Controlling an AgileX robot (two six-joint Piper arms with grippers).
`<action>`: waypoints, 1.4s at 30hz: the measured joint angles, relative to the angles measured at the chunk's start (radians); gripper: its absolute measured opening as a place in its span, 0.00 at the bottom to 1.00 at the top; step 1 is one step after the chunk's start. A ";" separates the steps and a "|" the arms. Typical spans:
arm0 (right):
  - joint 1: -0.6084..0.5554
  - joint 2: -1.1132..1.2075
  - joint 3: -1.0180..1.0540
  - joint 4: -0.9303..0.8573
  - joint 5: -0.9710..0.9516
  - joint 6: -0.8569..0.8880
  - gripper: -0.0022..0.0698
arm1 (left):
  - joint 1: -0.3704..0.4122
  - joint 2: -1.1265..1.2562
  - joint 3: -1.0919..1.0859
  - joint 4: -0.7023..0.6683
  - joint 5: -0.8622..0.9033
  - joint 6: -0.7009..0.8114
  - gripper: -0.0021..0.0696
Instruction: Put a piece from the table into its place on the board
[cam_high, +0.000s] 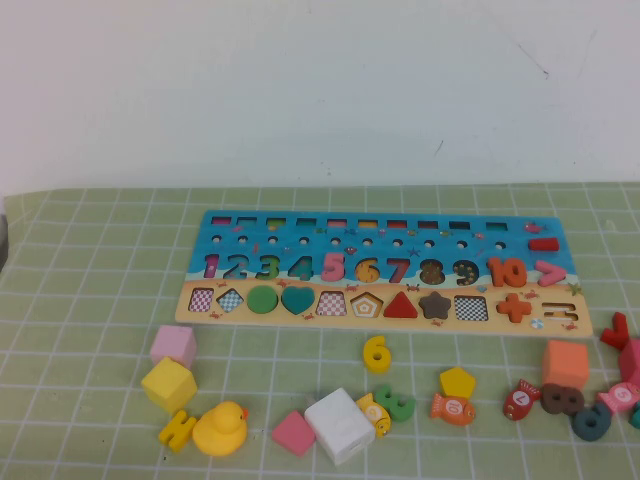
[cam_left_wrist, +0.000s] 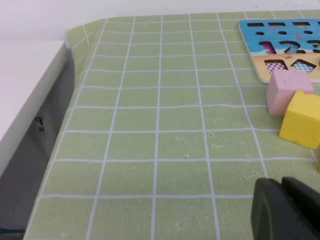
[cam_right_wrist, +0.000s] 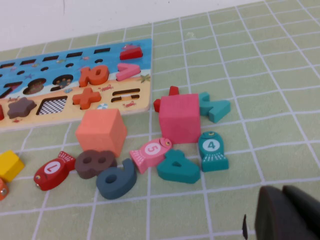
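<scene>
Left claw (cam_left_wrist: 280, 210) (pressed together) and right claw (cam_right_wrist: 282, 215), also pressed together, hover off the board (cam_high: 250, 225); the piece (cam_high: 377, 354) risks confusion with crowded neighbours.

The left gripper (cam_left_wrist: 282, 187) sits at the lower right of its wrist view, fingers closed together. The right gripper (cam_right_wrist: 282, 192) shows likewise at the lower right of its own view, fingers together.

Yellow "6" (cam_high: 376, 354) lies flat near board (cam_high: 384, 322).
</scene>
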 joint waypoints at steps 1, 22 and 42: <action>0.000 0.000 0.000 0.000 0.000 0.000 0.03 | 0.000 0.000 0.000 0.000 0.000 0.000 0.03; 0.000 0.000 0.000 0.000 0.000 0.000 0.03 | 0.000 0.000 0.000 0.000 0.000 0.000 0.03; 0.000 0.000 0.000 0.000 0.000 0.000 0.03 | 0.000 0.000 0.000 0.033 0.000 0.000 0.03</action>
